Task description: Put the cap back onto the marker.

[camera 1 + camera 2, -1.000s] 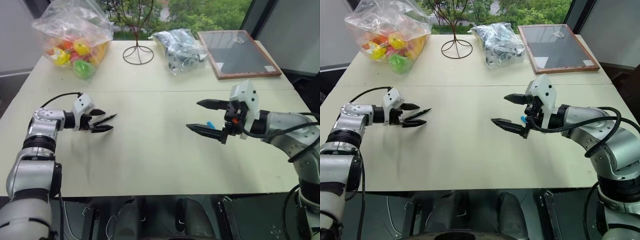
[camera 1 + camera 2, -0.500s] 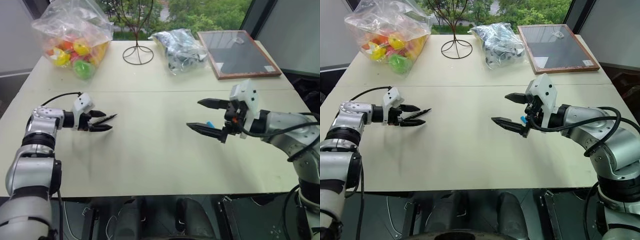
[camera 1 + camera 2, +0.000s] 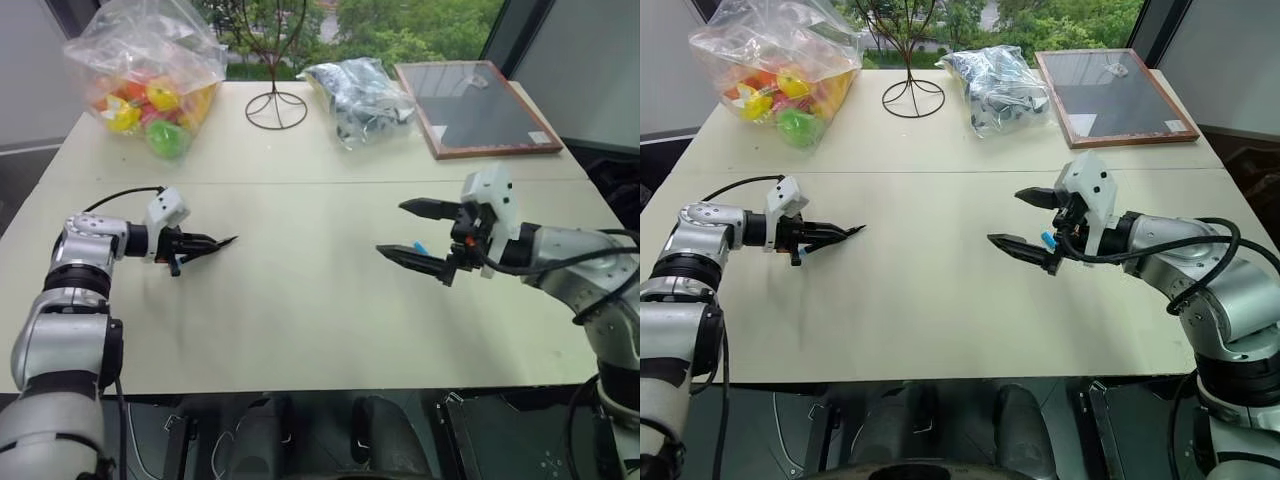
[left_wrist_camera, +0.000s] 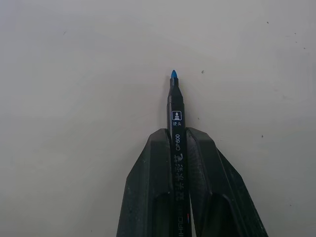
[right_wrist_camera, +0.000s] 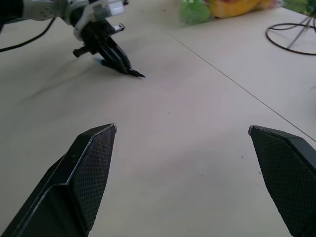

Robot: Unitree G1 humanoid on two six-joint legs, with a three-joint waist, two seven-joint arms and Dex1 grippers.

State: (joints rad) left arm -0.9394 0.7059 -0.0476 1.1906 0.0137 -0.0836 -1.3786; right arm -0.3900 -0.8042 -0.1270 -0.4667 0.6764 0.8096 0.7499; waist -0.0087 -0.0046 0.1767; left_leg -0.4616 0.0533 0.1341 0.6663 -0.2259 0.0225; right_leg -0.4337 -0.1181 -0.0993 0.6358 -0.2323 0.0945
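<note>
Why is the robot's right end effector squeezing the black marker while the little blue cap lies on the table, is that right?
Not quite: the left end effector is the one shut on the marker, as the left wrist view shows. The right end effector is open and holds nothing. The blue cap does lie on the table.

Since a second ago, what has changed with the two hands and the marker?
The left hand closed its fingers on the marker, whose blue tip points away from it. The right hand stayed open above the table, and the cap lies beneath it as before.
</note>
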